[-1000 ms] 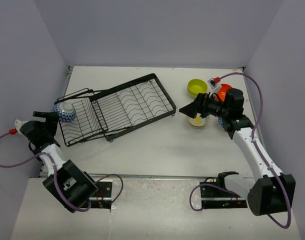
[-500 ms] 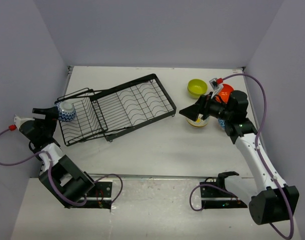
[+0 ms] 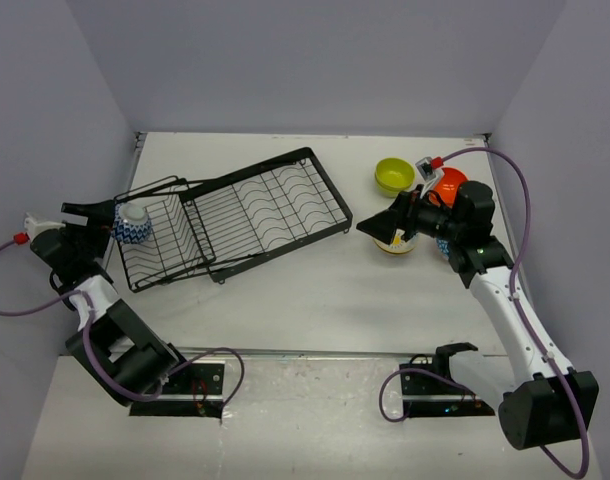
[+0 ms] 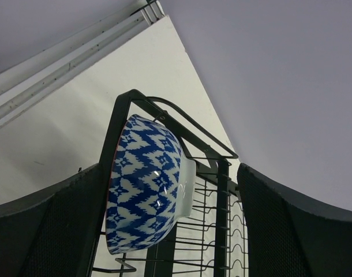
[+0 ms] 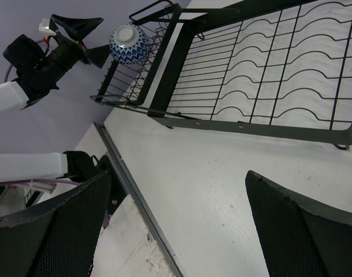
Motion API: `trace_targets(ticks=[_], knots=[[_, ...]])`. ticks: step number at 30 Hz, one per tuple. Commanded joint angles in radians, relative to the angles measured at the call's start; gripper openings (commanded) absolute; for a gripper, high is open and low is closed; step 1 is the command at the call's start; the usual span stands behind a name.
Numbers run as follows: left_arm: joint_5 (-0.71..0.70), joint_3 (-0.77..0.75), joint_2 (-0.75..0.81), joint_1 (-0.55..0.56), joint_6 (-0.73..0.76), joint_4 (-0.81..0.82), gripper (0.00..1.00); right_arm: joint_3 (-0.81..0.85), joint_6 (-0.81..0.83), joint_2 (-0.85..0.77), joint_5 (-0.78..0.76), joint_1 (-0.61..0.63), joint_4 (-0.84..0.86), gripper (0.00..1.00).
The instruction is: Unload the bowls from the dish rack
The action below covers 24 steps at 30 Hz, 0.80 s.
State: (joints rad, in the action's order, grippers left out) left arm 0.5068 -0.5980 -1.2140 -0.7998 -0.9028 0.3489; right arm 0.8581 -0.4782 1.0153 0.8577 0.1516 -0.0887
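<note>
**Top view.** The dish rack (image 3: 235,215) is seen lying askew on the far-left part of the table (image 3: 315,290), with its smaller basket end turned toward the left edge. A blue-and-white bowl (image 3: 133,224) is lodged at the outer end of that basket. The left gripper (image 3: 97,220) is held just beside this bowl, at the table's left edge, with its jaws spread apart. Near the far right corner four bowls are set on the table: a lime green bowl (image 3: 393,175), an orange-red bowl (image 3: 450,180) partly covered by the right arm, a blue-patterned bowl partly hidden under that arm, and a cream bowl (image 3: 395,244) with a yellow centre. The right gripper (image 3: 377,227) hangs over the cream bowl with its jaws wide apart; no contact with the bowl can be made out.

**Left wrist view.** The blue-and-white bowl is seen tipped on its side against the rack's end wires, its white foot turned to the right. It is framed between the two left fingers (image 4: 43,231), which stand wide apart. Neither finger is seen touching it. Whether the bowl sits inside the basket or hangs on its rim cannot be told.

**Right wrist view.** The right fingers (image 5: 49,231) are spread wide, and nothing is held between them. Bare table and the rack's slotted grid are seen beyond them. At the rack's far end the patterned bowl is visible, with the opened left gripper just beside it.
</note>
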Motion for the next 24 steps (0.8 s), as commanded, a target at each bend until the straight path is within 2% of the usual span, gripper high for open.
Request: trace_targets(ticks=[1,21,24], knots=[[0.047,-0.040,-0.007,0.010,-0.024,0.042,0.96,-0.010,0.007,-0.004,0.026,0.006,0.030,0.99],[0.095,0.021,-0.051,0.028,-0.120,0.180,0.83,-0.013,0.010,-0.007,0.012,0.022,0.037,0.99],[0.095,0.023,-0.068,0.027,-0.127,0.194,0.76,-0.014,0.010,-0.011,0.009,0.023,0.035,0.99]])
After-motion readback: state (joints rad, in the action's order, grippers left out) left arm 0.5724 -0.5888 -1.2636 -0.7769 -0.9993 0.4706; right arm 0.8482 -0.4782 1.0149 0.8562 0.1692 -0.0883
